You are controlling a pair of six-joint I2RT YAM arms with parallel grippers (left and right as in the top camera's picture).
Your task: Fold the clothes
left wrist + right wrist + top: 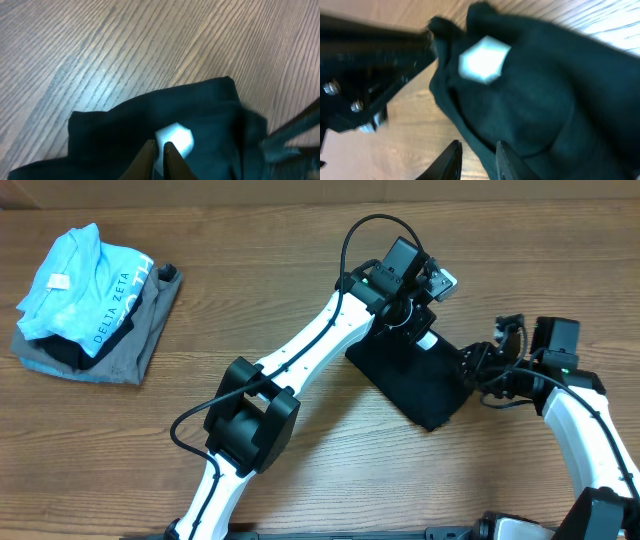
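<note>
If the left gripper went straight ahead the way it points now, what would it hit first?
Probably the small white square tag on the black cotton T-shirt, just beyond the left gripper; depth is unclear.

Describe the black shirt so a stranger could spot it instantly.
On the wooden table, look right of centre, where the black T-shirt lies folded. Unlike the light blue shirt and grey garment piled far left, it is plain black with a white tag.
</note>
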